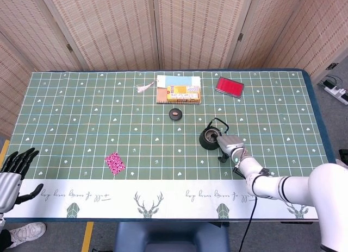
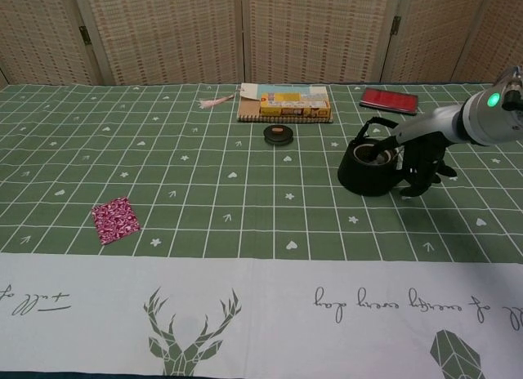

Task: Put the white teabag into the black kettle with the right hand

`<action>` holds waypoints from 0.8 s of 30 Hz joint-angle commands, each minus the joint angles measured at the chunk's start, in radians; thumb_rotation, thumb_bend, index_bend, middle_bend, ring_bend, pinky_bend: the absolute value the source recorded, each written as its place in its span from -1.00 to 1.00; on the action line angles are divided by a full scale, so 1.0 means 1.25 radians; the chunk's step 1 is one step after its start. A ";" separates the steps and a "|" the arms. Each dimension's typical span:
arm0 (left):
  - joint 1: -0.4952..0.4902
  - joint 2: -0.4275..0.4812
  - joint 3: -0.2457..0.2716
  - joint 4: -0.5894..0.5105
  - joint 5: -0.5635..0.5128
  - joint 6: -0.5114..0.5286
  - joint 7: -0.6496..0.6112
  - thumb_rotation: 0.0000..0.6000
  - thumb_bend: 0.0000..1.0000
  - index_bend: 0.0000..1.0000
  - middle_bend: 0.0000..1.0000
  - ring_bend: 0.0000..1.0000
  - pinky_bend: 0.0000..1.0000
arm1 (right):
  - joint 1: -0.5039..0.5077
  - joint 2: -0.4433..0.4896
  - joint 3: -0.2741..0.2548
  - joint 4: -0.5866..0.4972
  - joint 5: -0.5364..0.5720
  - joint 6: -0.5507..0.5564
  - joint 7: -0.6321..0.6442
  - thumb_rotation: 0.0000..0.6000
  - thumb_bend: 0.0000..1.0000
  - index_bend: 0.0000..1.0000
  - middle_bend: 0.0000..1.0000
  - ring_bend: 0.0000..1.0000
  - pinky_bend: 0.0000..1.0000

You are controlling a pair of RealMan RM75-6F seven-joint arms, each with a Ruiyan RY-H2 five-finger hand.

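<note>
Reaching into the mouth of the black kettle (image 2: 369,168), the right hand (image 2: 421,160) holds nothing, fingers loosely apart.

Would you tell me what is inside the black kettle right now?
Something pale shows in the open mouth of the black kettle, probably the white teabag. The kettle's wall hides whatever lies deeper. The right robot hand is reaching into it.
</note>
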 commanded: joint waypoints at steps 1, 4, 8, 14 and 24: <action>0.000 0.000 0.000 0.001 0.001 0.001 -0.002 1.00 -0.44 -1.00 -1.00 -0.87 -0.92 | 0.009 -0.008 -0.008 0.005 0.010 0.001 -0.004 1.00 -0.14 -0.85 0.50 0.35 0.41; 0.001 0.001 -0.001 0.002 0.001 0.003 -0.005 1.00 -0.44 -1.00 -1.00 -0.87 -0.92 | 0.016 -0.014 -0.012 0.007 0.019 0.005 -0.005 1.00 -0.14 -0.85 0.50 0.35 0.41; 0.002 0.002 -0.001 0.003 0.001 0.005 -0.008 1.00 -0.44 -1.00 -1.00 -0.87 -0.92 | 0.015 0.001 -0.003 -0.012 0.005 0.019 0.007 1.00 -0.14 -0.85 0.49 0.35 0.41; 0.001 0.000 0.001 0.002 0.004 0.004 -0.002 1.00 -0.44 -1.00 -1.00 -0.87 -0.92 | -0.004 0.065 0.011 -0.080 -0.040 0.049 0.033 1.00 -0.14 -0.85 0.47 0.31 0.41; 0.003 -0.002 0.005 -0.003 0.014 0.010 0.011 1.00 -0.44 -1.00 -1.00 -0.87 -0.92 | -0.094 0.250 0.065 -0.293 -0.225 0.162 0.111 1.00 -0.14 -0.85 0.40 0.24 0.41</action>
